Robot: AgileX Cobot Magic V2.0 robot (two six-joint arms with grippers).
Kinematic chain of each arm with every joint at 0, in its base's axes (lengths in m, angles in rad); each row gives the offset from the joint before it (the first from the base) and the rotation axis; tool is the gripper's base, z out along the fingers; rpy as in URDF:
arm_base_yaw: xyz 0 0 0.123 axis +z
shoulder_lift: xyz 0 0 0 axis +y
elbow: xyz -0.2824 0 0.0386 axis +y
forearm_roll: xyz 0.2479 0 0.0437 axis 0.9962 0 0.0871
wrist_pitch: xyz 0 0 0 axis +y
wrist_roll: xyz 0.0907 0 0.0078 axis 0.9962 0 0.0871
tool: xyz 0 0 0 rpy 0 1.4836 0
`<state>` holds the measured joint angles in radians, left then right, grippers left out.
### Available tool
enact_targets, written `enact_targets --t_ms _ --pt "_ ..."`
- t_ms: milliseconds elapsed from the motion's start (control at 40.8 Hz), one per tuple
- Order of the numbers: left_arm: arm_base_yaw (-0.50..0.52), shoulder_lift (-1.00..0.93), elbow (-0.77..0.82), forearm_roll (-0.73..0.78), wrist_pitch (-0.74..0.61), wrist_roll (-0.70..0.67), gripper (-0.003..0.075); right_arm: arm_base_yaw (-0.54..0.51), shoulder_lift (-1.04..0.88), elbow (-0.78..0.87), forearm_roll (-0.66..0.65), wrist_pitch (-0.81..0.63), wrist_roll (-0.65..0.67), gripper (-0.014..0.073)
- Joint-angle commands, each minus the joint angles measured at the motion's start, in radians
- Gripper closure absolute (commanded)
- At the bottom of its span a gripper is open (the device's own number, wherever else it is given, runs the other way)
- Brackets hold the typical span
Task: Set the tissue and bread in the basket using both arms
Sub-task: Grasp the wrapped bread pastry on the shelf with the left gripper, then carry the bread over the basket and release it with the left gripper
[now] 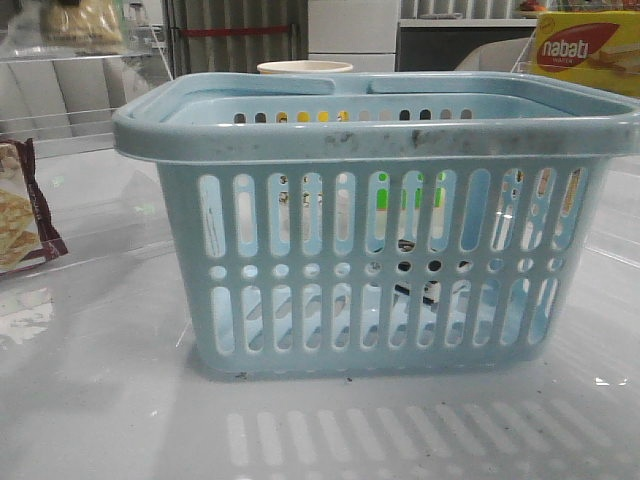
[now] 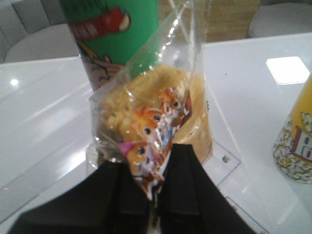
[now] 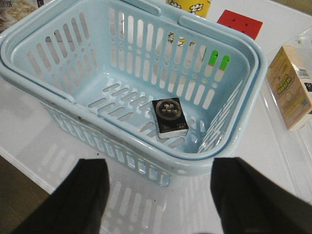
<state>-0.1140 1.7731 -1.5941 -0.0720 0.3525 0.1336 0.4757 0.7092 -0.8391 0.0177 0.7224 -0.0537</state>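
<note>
My left gripper (image 2: 156, 190) is shut on the bottom edge of the bread (image 2: 156, 117), a golden-yellow piece in a clear wrapper with cartoon print, and holds it up above the white table. The bread also shows at the top left of the front view (image 1: 82, 20). The light-blue slotted basket (image 1: 380, 140) stands in the middle of the table and shows from above in the right wrist view (image 3: 243, 53). A small black tissue pack (image 3: 169, 116) lies on the basket's floor. My right gripper (image 3: 156, 195) is open and empty, above the table just outside the basket's rim.
A green can (image 2: 114, 39) and a yellow popcorn-print cup (image 2: 297, 141) stand beyond the bread. A maroon-edged cracker packet (image 1: 20, 210) lies left of the basket. A yellow Nabati box (image 1: 585, 50) stands at the back right. A beige carton (image 3: 290, 85) and a red square (image 3: 239, 22) lie beside the basket.
</note>
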Motion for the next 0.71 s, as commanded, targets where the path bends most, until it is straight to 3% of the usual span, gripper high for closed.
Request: enact_targets --t_ms 0,172,417,687 --pt "-0.026 -0.159 -0.036 -0.010 0.017 -0.002 0.0629 0.000 -0.003 -0.028 -0.005 -0.070 -0.009 0.0043" --pt "-0.090 -0.298 -0.025 -0.010 0.161 0.010 0.0629 0.000 -0.003 -0.028 -0.005 -0.070 -0.009 0.0043" --pt "-0.297 -0.441 0.132 -0.017 0.174 0.029 0.0629 0.000 -0.003 -0.028 -0.005 -0.070 -0.009 0.0043" --pt "-0.527 -0.389 0.237 -0.017 0.171 0.029 0.0629 0.000 -0.003 -0.028 -0.005 -0.070 -0.009 0.0043"
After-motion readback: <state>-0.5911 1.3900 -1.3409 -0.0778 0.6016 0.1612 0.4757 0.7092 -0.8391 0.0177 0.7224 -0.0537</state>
